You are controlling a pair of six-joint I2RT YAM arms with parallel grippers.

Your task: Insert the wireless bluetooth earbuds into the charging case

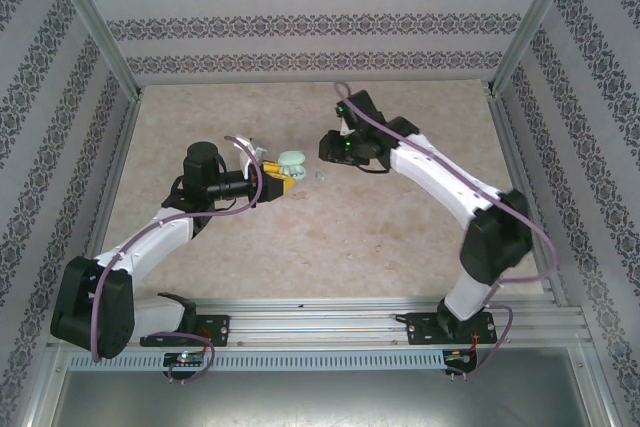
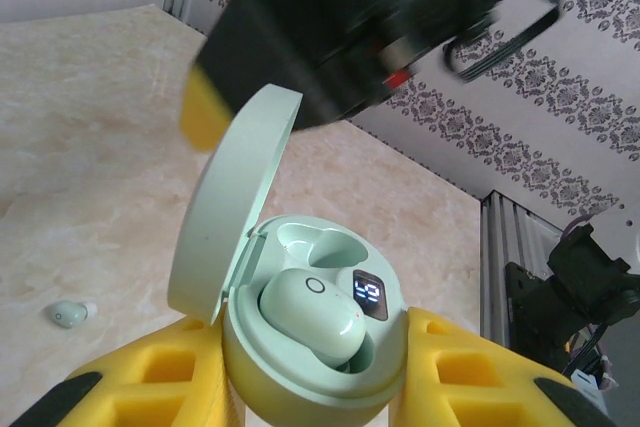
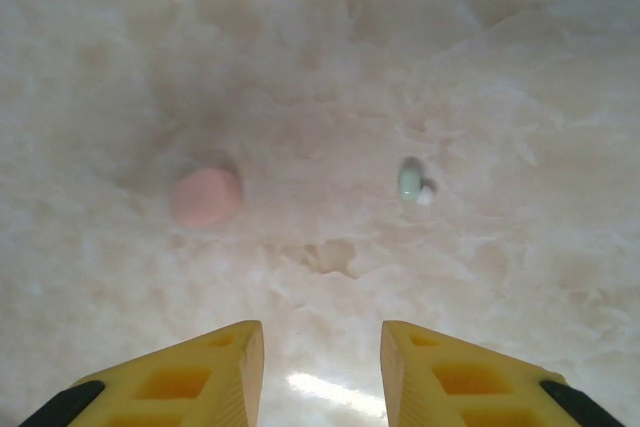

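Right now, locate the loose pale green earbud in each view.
Top external: the loose green earbud lies just right of the open green charging case.
Left wrist: lower left, beside that case.
Right wrist: right of centre.
Shared landmark: marbled tabletop.

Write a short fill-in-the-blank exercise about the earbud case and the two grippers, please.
1. The left gripper holds the green charging case, whose lid is ____.
2. Inside the case sits ____ green earbud.
3. A second earbud lies on the ____.
4. The right gripper holds ____.
Missing words: open; one; table; nothing.
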